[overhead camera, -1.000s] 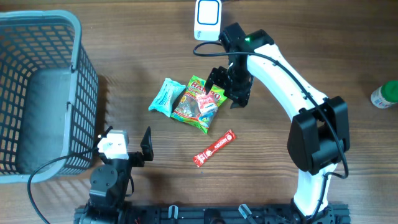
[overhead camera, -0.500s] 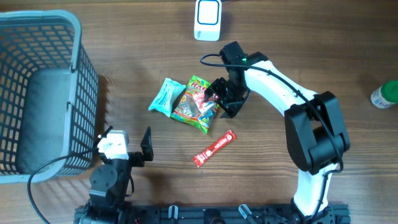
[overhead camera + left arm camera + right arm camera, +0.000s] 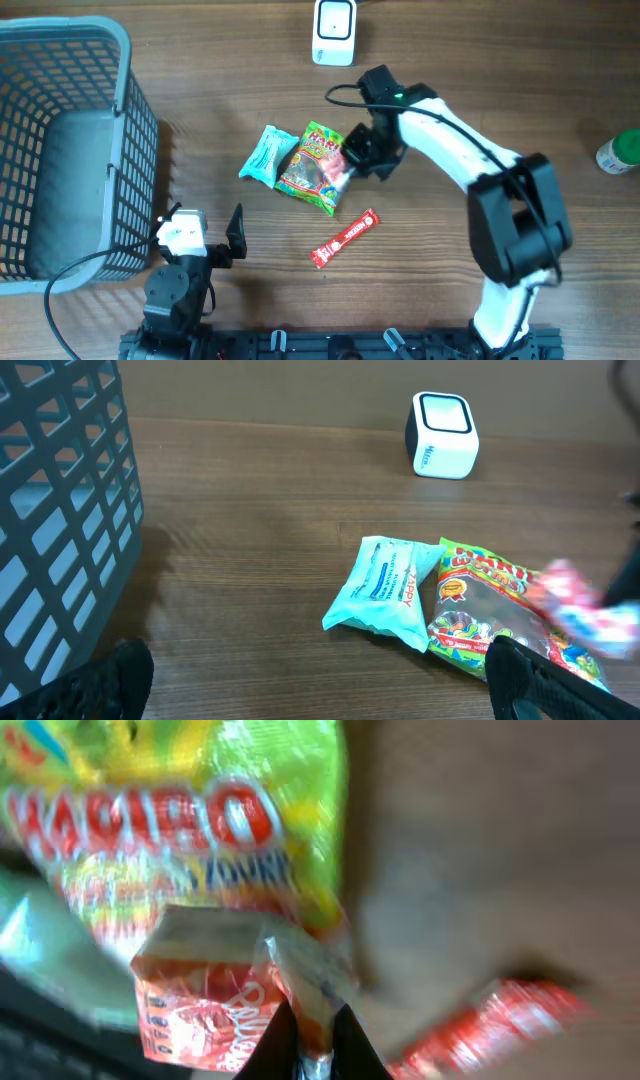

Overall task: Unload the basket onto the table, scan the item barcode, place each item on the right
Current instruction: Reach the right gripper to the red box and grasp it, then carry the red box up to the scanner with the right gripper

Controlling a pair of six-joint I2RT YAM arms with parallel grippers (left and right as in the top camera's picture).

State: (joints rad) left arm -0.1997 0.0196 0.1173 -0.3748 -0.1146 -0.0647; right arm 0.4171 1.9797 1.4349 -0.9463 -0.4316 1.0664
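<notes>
A grey plastic lattice basket (image 3: 120,60) fills the left end of the wooden table (image 3: 200,80). Just in front of it the left tool (image 3: 208,236) hangs with its fingers spread wide and nothing between them. A bare strip of wood separates the basket from a teal plastic wipes packet (image 3: 268,155), which lies touching a green Haribo sweets bag (image 3: 312,172). The bag's long axis runs diagonally from the near left to the far right, with its printed name at the far end.

On the bag's right edge sits the item, a small crumpled red-and-white packet (image 3: 215,1005). The right tool (image 3: 312,1042) is pinched tight on its corner. The packet is too creased and blurred to tell which way it points.

A red stick sachet (image 3: 345,238) lies diagonally nearer the front, apart from the bag. The white box scanner (image 3: 333,32) stands at the far edge, with clear wood between it and the bag. To the right, open table reaches a green-capped bottle (image 3: 620,152).
</notes>
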